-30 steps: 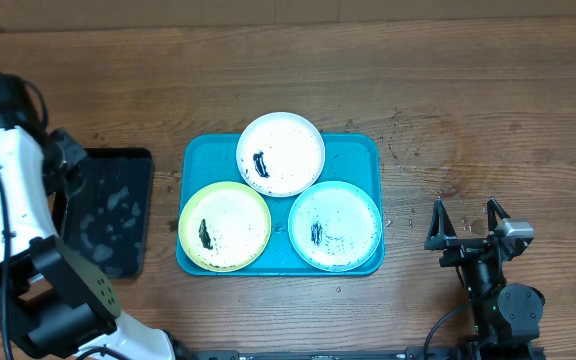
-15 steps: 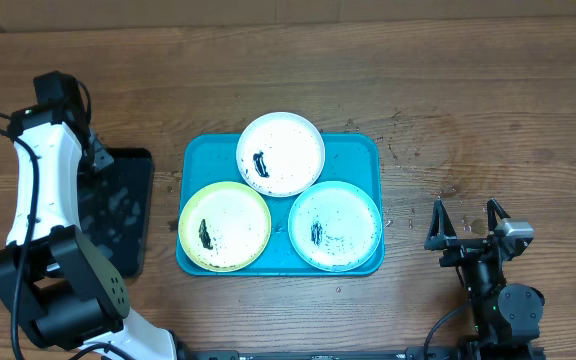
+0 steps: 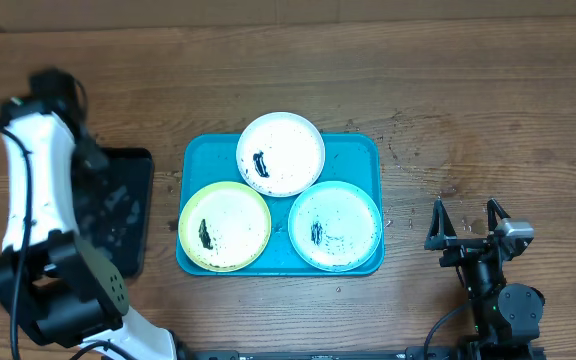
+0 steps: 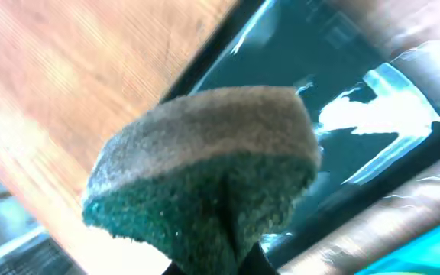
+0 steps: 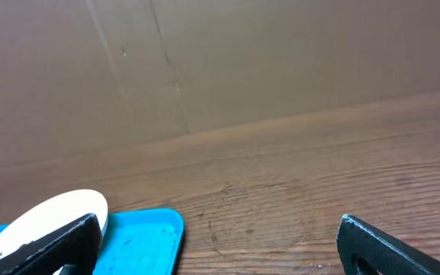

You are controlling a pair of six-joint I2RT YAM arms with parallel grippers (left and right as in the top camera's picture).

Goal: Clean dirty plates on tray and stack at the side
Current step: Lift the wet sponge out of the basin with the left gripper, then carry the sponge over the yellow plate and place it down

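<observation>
My left end effector [image 4: 214,263] is clamped on a green sponge [image 4: 205,176], which hides most of its fingers. Over the last second my arm has stayed near the far corner of the wet-looking black tray [image 3: 118,215], so wiping can probably start soon. The three smeared plates [image 3: 280,153] lie untouched on the blue tray [image 3: 363,150] mid-desk [image 3: 468,90]. My right end effector [image 3: 465,222] rests with its fingers apart, well off to the side. From overhead my left arm is blurred.

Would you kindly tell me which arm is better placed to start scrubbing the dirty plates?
Left: the left pincer grips the sponge over the black tray, near the yellow-green plate. The right pincer sits open and empty.
</observation>
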